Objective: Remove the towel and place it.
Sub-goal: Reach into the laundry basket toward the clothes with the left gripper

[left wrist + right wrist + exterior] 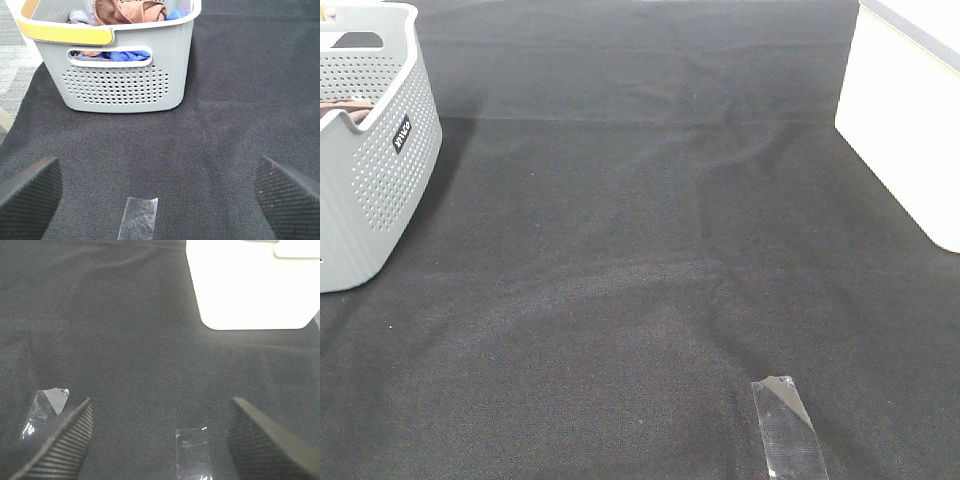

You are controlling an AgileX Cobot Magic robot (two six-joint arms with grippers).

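Note:
The brown towel (129, 11) lies bunched in the grey perforated basket (120, 85), on top of blue fabric (122, 55). In the exterior high view the basket (365, 170) stands at the far left and only a sliver of the towel (350, 108) shows over its rim. My left gripper (159, 187) is open and empty, high over the black mat, short of the basket. My right gripper (159, 432) is open and empty, facing the white bin. Neither gripper shows in the exterior high view.
A white bin (910, 120) stands at the far right and shows in the right wrist view (250, 285). Clear tape strips lie on the black mat (640, 260): one (788, 425) at front right, one (139, 217) under the left gripper. The mat's left edge meets grey floor (15, 65).

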